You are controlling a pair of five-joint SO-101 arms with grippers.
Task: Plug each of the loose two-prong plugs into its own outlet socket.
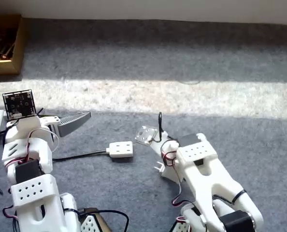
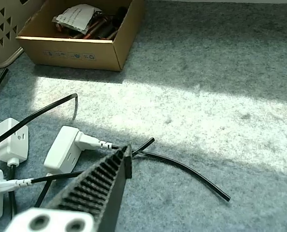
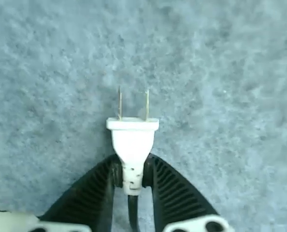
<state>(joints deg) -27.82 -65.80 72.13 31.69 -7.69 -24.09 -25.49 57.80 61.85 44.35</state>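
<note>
A white two-prong plug (image 3: pixel 133 140) sits clamped between the black fingers of my right gripper (image 3: pixel 133 166), prongs pointing away over the grey carpet. From above, that plug (image 1: pixel 159 167) hangs a short way right of a white outlet socket (image 1: pixel 120 149) that lies on the carpet with its black cable running left. They do not touch. My left gripper (image 1: pixel 73 122) is open and empty, up and to the left of that socket. Beyond its ribbed finger (image 2: pixel 105 179) lie a white socket block (image 2: pixel 10 140) and a white corded block (image 2: pixel 64 150).
A cardboard box (image 2: pixel 80 34) of odds and ends stands at the back left, beside a white basket (image 2: pixel 3 24). Loose black cables (image 2: pixel 182 169) cross the carpet. The small clear piece (image 1: pixel 146 135) at the right gripper is its camera mount. A sunlit band crosses the carpet.
</note>
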